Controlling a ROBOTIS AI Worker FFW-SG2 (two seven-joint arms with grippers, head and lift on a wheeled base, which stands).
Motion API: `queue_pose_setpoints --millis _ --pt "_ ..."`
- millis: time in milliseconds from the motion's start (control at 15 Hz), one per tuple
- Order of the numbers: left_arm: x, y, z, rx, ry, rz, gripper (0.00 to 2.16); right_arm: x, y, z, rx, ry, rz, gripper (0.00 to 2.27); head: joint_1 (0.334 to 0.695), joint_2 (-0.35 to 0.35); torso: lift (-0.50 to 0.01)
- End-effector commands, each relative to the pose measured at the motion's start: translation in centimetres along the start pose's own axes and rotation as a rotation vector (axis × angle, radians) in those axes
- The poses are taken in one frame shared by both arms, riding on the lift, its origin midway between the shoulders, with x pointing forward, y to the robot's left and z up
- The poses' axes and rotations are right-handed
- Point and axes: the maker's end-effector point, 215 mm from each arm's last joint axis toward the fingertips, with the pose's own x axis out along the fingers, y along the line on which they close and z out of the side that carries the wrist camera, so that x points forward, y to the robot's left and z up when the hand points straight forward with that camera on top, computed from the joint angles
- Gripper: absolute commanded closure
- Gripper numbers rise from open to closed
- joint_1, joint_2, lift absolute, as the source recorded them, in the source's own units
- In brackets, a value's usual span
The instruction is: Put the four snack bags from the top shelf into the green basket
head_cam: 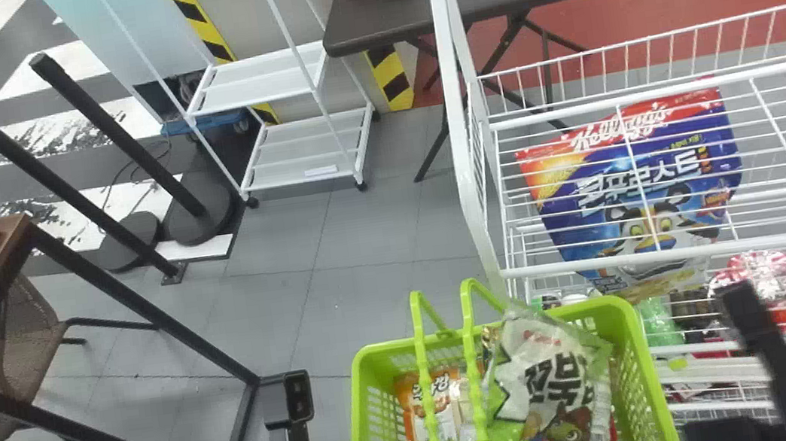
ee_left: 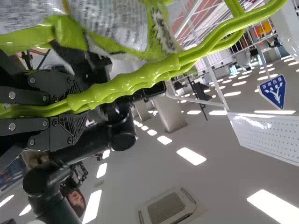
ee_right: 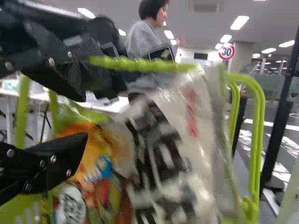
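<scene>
1. Looking at the green basket [head_cam: 649, 376] first: the left claw [ee_left: 78, 106] is clamping its handles [ee_left: 126, 84], so the basket is getting some steadying while bags are going in.

2. The right claw [ee_right: 83, 116] is sitting wide, its black fingers standing apart right by the bags. I'm not seeing it pinching anything.

3. The white snack bag [head_cam: 546, 375] is standing tall in the basket, its clear crinkly top poking up near the rim. The orange snack bag [head_cam: 418, 411] is lying deeper beside it, with the handles crossing above.

4. The big blue pouch [head_cam: 631, 181] is leaning inside the white wire rack [head_cam: 473, 164], behind some bars. I'm not managing to tell which tier it's on.

5. Handling guess: these are looking light, soft and slick. The white one is probably flexing and crinkling under pressure, so I'm favoring a flat, gentle pinch on the upper film, leaving the filled belly alone.

6. The pouch is looking wider and floppier, with contents probably shifting low. If it's going in too, I'm thinking a deep bite around the upper middle, since a corner grab is risking a swing, a slip or snagging on the wires. Crushing the crunchy stuff is worrying me more than weight.
</scene>
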Motion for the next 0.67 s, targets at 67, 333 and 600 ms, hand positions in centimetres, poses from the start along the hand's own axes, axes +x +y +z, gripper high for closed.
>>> queue_pose_setpoints --millis 67,333,600 --pt "-0.1 -0.1 0.0 -0.002 0.0 -0.007 2.15 -6.6 2.6 3.4 -0.07 -0.161 -0.003 0.03 0.695 0.35 0.0" --pt "-0.2 0.0 0.0 -0.003 -0.002 -0.007 2.15 -14.3 -1.0 6.6 -0.211 -0.412 -0.288 0.03 0.695 0.317 0.0" --pt "-0.3 0.2 -0.2 -0.009 -0.006 0.0 2.15 -22.0 -5.7 11.6 -0.463 -0.712 -0.689 0.03 0.695 0.151 0.0"
